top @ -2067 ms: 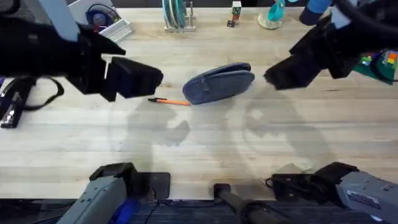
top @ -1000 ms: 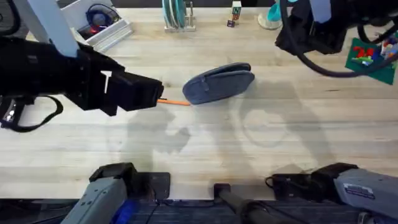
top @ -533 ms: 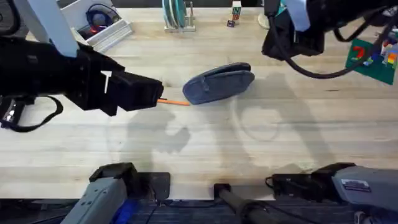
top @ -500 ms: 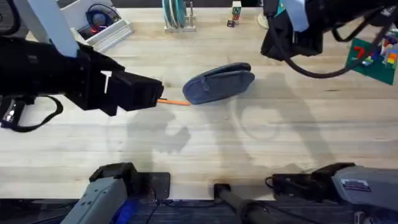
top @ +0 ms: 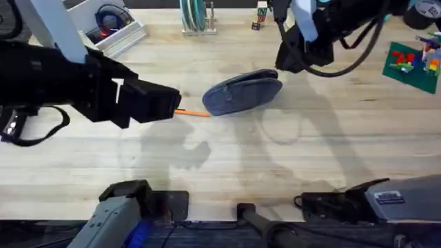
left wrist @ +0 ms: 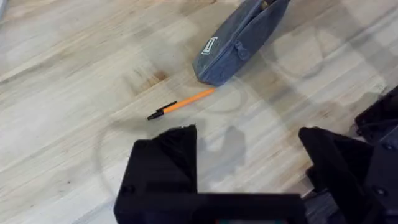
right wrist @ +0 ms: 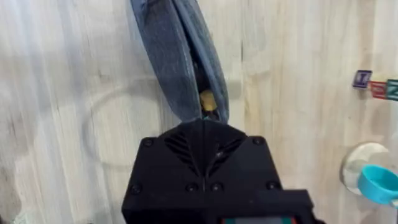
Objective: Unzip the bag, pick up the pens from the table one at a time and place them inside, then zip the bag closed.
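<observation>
Right gripper point(top: 288, 60) has swung in over bag point(top: 242, 92) end, fingers together — line up zipper. Left gripper point(left wrist: 249, 163) spread — pen point(left wrist: 181, 104) ahead.

In the overhead view the left end effector point(top: 162, 103) covers the dark tip of the orange pen point(top: 195, 113), and the arm behind it shows large, dark and blurred, running off the picture's left edge. The right end effector point(top: 288, 60) sits at the far end of the bag point(top: 242, 91), where its dark body hides its own fingertips and that end of the zipper, so whether it grips anything cannot be told. In the right wrist view the bag's point(right wrist: 180, 62) other end is cut off by the picture's edge, and a small yellowish thing point(right wrist: 208, 99) in the gap is too small to identify.
</observation>
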Available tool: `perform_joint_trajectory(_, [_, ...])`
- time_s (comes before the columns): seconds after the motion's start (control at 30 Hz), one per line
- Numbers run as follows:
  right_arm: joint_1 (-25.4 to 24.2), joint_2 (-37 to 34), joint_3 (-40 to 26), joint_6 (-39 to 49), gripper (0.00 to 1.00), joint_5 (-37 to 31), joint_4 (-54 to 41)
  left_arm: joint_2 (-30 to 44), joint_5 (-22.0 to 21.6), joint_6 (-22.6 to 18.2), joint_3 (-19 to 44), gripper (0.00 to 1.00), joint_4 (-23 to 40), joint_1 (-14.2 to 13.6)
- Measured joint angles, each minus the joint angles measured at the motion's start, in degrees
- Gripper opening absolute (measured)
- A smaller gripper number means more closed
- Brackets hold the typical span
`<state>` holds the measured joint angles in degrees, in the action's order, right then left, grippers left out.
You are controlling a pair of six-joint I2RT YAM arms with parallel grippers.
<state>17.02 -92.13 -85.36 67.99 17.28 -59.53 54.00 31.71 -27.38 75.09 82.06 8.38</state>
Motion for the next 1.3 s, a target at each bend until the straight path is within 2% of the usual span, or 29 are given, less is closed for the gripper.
perform_joint_trajectory(1.3, [0.0, -14.9, -0.1, 0.0, 0.028, 1.0, 3.5, 0.0, 0.0, 0.0, 0.0, 0.995, 0.0, 0.0])
